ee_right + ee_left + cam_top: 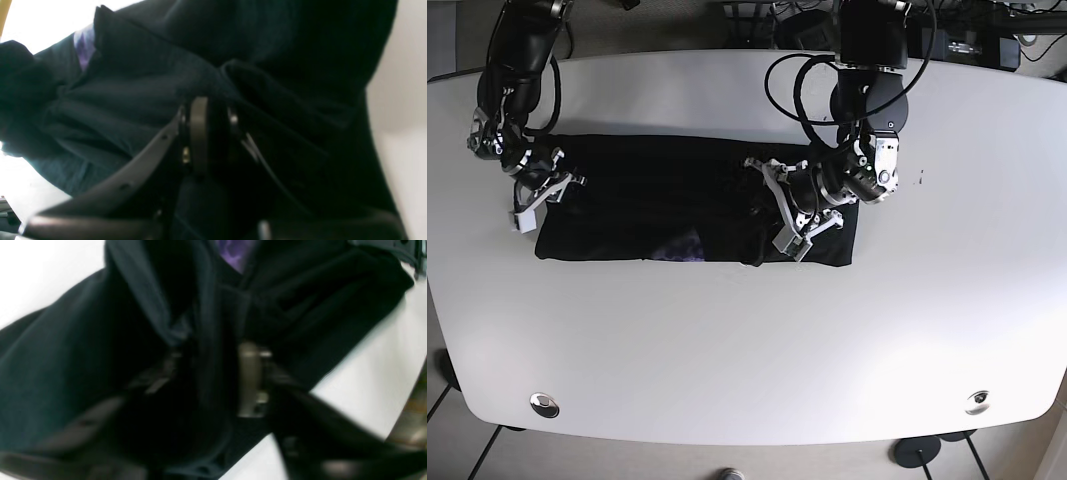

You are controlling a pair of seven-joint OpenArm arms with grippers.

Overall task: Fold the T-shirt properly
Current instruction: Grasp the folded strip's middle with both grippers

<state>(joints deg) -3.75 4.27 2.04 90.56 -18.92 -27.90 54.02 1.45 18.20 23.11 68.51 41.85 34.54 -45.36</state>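
We see the black cotton T-shirt (657, 205) lying lengthwise along the white bench's (747, 350) far edge, our right tool (535, 195) clamped on one end and left tool open over the other.

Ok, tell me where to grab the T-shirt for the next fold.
Probably by the short ends of the black T-shirt, which lies as a flat band across the table: left gripper near one end, right gripper at the other. Come from above, pinching the edge.

T-shirt (667, 205) flat on table (747, 340), nearer far edge; right gripper (539, 195) at its left end, left gripper (789, 205) over right part.
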